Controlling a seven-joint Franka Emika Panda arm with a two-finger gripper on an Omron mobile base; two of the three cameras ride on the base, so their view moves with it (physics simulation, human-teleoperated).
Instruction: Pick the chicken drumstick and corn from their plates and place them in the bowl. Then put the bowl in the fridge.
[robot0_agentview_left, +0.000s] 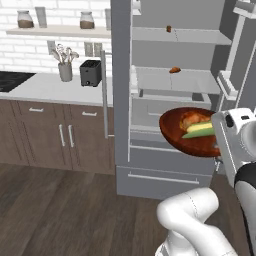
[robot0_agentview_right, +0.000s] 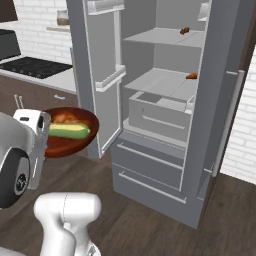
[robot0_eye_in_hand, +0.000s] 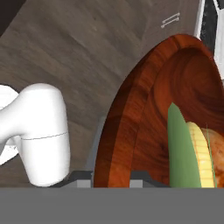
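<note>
2 foods ride in your bowl (robot0_agentview_left: 187, 131): drumstick (robot0_agentview_left: 190, 119) and corn (robot0_agentview_left: 199, 131). Claw (robot0_eye_in_hand: 111, 181) clamped tight on bowl rim, bowl held in air before open fridge (robot0_agentview_right: 160, 100), well short of shelves (robot0_agentview_right: 165, 82). Rim-only grip: tilt or jerk could roll corn out. Watch left door (robot0_agentview_right: 102, 75) bins; clipping them could knock bowl loose.
</note>
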